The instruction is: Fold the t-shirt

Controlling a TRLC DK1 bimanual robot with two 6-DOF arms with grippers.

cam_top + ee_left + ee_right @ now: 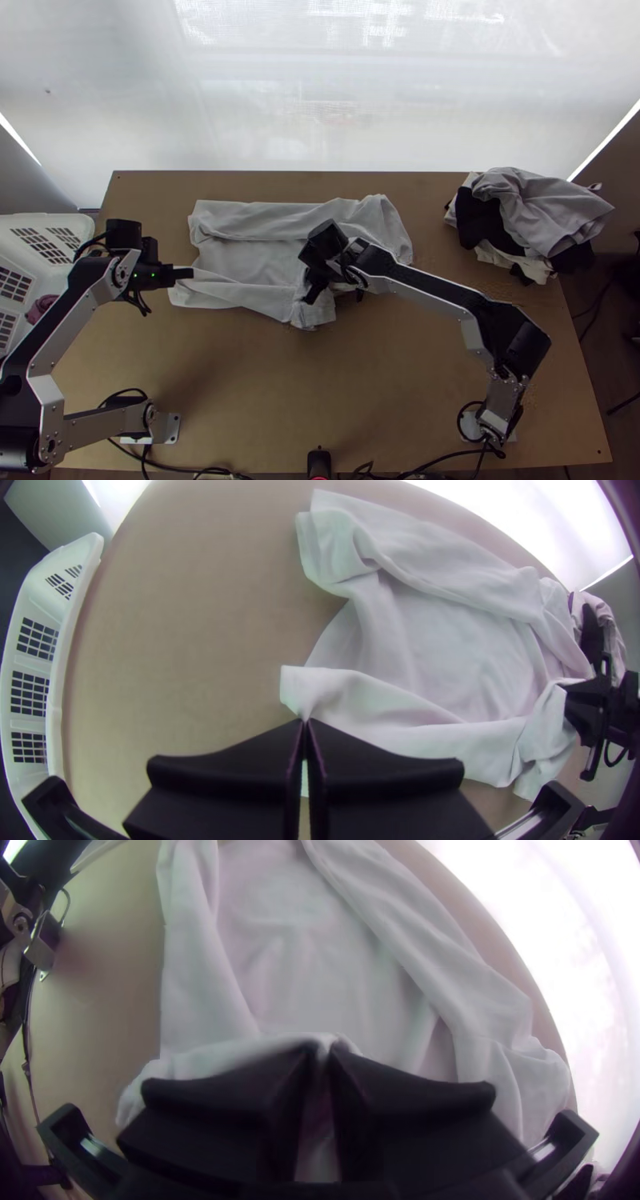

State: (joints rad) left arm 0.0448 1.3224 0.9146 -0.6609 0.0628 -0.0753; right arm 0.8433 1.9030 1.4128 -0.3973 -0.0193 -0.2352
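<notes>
I have the light grey cloth t-shirt [240, 260] laid out on the light wooden table [240, 376], more toward the far side. Its far edge and its near edge are both turned in over the middle, so it makes a long, thin shape with a flat part between two strips.

My left gripper [307, 723] is pinched tight on the end of the near strip, at the corner on the basket side. My right gripper [325, 1052] is squeezed on the same t-shirt, near the other end of that strip, where the cloth is bunched and wrinkly. I think I hold both ends so the near strip can be pulled straight and not sag in the middle.

The folding looks about half done to me. Next I would lay the near side down neatly, then smooth the bunched end. If I pull too hard, the far strip could slide or come undone. The cloth is soft, so it may crumple if my two grippers get too close.

The white plastic basket with holes [48, 218] sits by the table's left side. The messy pile of grey, black and cream clothes [532, 208] is at the far right corner, well apart from my work.
</notes>
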